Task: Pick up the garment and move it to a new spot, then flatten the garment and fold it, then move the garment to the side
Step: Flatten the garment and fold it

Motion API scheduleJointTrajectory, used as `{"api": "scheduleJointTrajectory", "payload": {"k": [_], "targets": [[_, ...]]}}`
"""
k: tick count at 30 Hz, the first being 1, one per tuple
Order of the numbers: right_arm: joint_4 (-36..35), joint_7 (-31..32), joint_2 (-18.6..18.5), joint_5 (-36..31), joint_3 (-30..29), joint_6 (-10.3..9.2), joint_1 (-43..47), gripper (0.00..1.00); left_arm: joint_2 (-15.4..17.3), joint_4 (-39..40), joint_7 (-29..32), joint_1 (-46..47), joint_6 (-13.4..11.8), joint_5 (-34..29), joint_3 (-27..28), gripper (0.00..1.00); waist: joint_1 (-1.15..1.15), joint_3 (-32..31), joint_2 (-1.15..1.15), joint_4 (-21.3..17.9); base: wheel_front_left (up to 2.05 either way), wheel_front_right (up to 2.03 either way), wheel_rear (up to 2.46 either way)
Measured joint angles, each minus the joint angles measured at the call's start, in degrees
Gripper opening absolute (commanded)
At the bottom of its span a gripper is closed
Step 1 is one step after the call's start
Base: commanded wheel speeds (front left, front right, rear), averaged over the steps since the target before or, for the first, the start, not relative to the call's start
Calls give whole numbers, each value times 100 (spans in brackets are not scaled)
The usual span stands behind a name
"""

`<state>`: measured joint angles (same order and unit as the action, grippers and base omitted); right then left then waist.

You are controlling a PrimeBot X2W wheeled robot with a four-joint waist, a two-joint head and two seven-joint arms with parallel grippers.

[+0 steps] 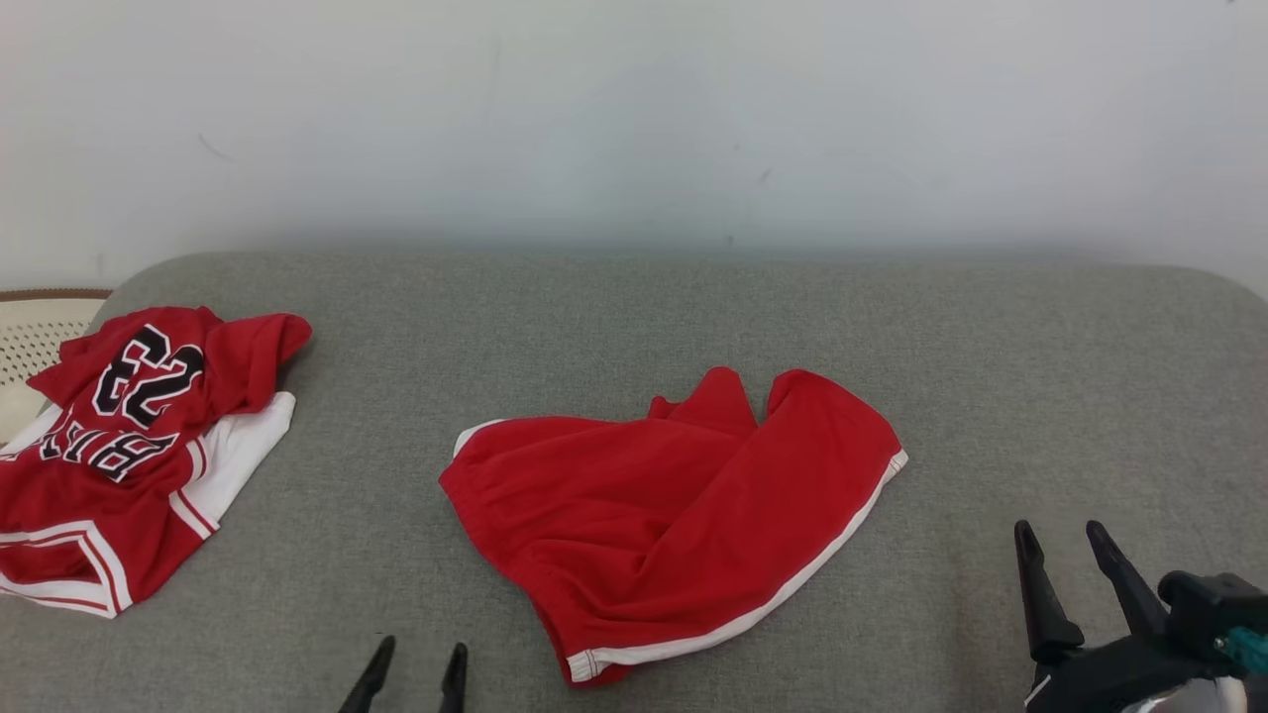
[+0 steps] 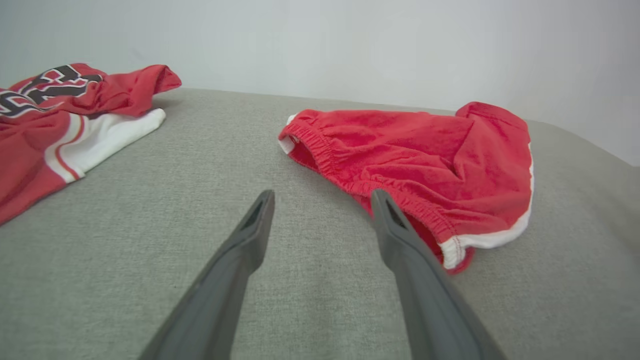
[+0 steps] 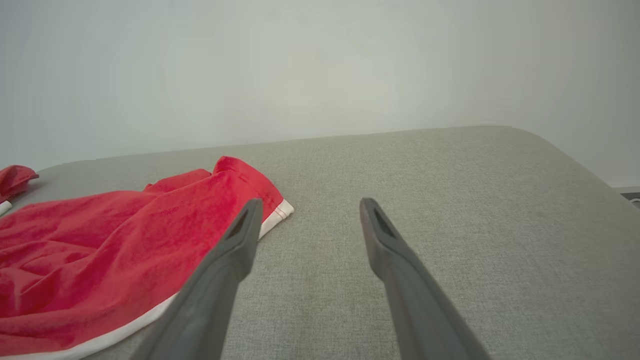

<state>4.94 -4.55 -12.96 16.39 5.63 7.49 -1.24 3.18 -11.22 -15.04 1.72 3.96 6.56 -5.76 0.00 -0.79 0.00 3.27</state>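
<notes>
The garment (image 1: 674,505) is a pair of red shorts with white trim, lying rumpled in the middle of the grey cushioned surface (image 1: 634,317). Its elastic waistband faces the left wrist view, where the shorts (image 2: 425,155) lie just beyond and to the right of the fingers. My left gripper (image 1: 419,659) stands open at the bottom edge, a little left of the shorts, holding nothing. My right gripper (image 1: 1062,535) is open at the lower right, apart from the shorts. In the right wrist view the shorts (image 3: 110,240) lie to the left of the open fingers (image 3: 235,250).
A pile of red and white jerseys (image 1: 129,446) with black lettering lies at the left end of the surface, also seen as the jerseys (image 2: 65,115) from the left wrist. A pale perforated basket (image 1: 35,337) sits behind them. A white wall backs the surface.
</notes>
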Motion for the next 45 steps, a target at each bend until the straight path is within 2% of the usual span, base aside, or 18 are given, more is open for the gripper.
{"api": "scheduleJointTrajectory", "payload": {"k": [9, 18, 29, 39, 40, 41, 42, 45], "targets": [[1149, 153, -424, 214, 578, 0, -996, 100, -29, -563, 0, 354, 197, 145, -965, 100, 0, 281, 0, 42, 0, 0, 0], [2606, 100, -584, 552, 1561, 0, -2340, 100, -33, -911, 0, 976, 197, 515, -1826, 100, 1, 773, 0, 92, 0, 0, 0], [4073, -84, -613, 868, 2403, 0, -3508, 100, -35, -1171, 0, 1284, 99, 573, -2346, 100, 1, 1138, 1, 204, 0, 0, 0], [4991, -256, -557, 1252, 2981, 0, -4184, 100, -34, -1158, 0, 1432, 67, 604, -2519, 100, 0, 1284, 0, 367, 0, 0, 0], [5057, -263, -547, 1307, 3027, 0, -4223, 83, -33, -1160, 0, 1459, 64, 619, -2546, 98, 0, 1296, 1, 382, 0, 0, 0], [5120, -305, -541, 1345, 3077, 0, -4258, 28, -34, -1160, 0, 1483, 64, 660, -2575, 16, 0, 1307, 1, 395, 0, 0, 0], [5164, -330, -535, 1388, 3127, 0, -4290, 0, -35, -1160, 0, 1501, 64, 693, -2599, 0, 0, 1316, 1, 407, 0, 0, 0], [5237, -388, -524, 1457, 3222, 0, -4334, 0, -34, -1161, 0, 1516, 63, 704, -2631, 0, 0, 1326, 1, 426, 0, 0, 0]]}}
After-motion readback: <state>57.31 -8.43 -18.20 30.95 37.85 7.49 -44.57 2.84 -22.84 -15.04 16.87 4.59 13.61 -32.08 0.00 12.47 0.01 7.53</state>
